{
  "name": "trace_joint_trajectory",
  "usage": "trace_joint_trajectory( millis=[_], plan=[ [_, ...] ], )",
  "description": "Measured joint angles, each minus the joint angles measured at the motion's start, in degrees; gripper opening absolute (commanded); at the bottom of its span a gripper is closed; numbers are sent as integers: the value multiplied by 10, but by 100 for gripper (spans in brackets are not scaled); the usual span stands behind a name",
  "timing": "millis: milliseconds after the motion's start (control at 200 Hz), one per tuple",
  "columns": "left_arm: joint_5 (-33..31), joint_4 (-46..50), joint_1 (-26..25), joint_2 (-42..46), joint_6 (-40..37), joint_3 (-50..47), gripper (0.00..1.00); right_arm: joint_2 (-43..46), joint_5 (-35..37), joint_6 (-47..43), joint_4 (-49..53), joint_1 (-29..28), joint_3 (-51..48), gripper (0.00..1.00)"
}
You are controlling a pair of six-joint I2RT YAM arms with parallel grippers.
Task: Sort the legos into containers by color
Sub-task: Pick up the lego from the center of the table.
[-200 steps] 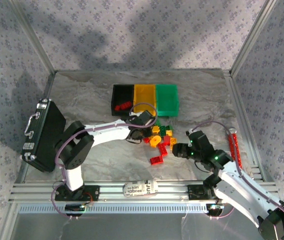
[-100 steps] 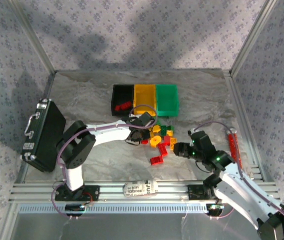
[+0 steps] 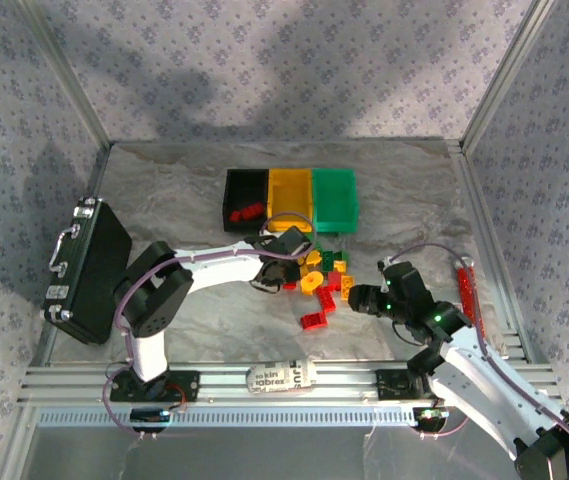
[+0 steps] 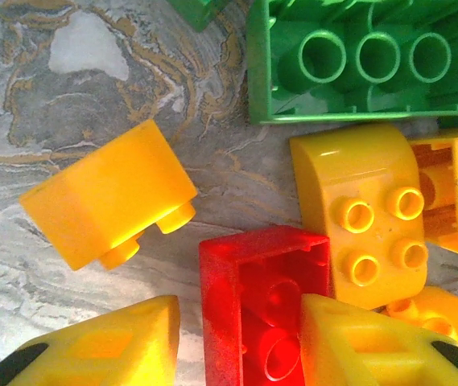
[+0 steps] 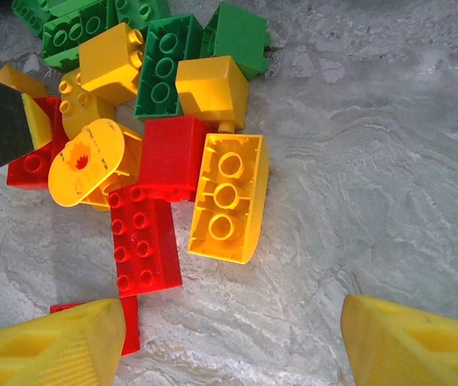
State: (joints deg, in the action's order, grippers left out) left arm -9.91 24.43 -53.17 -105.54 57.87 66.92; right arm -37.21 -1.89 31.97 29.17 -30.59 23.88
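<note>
The legos (image 3: 322,272) lie in a heap of red, yellow-orange and green bricks mid-table, in front of the joined black (image 3: 236,190), orange-yellow (image 3: 290,195) and green (image 3: 333,197) containers. Red bricks (image 3: 247,211) lie in the black one. My left gripper (image 3: 286,268) is at the heap's left edge. In the left wrist view it stands open (image 4: 237,322) astride one wall of a hollow-side-up red brick (image 4: 229,281), one finger (image 4: 349,338) over its hollow. My right gripper (image 3: 357,298) is open (image 5: 233,322) above bare table, just short of a yellow brick (image 5: 227,197) and a red brick (image 5: 142,237). The round orange piece (image 5: 88,161) rests on the heap.
A large black case (image 3: 89,270) stands at the left edge. A red cylindrical item (image 3: 466,290) lies along the right wall. A lone red brick (image 3: 315,320) sits nearer the front, and a white labelled object (image 3: 282,377) rests on the front rail.
My left gripper has edged down into the heap's left side. The right gripper has barely shifted.
</note>
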Motion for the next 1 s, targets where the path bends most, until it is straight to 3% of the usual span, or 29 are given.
trace_joint_trajectory(
  millis=[265, 525, 880, 999],
  plan=[
    [0, 15, -8, -2, -13, 6, 50, 9, -3, 0, 0, 3, -5, 73],
    [3, 15, -10, -21, -17, 24, 48, 15, -5, 0, 4, 5, -7, 73],
    [9, 11, -11, -29, -29, 32, 25, 16, -5, 0, 6, 7, -8, 73],
    [9, 11, -13, -29, -32, 33, 24, 20, -5, 0, 7, 9, -9, 73]
  ],
)
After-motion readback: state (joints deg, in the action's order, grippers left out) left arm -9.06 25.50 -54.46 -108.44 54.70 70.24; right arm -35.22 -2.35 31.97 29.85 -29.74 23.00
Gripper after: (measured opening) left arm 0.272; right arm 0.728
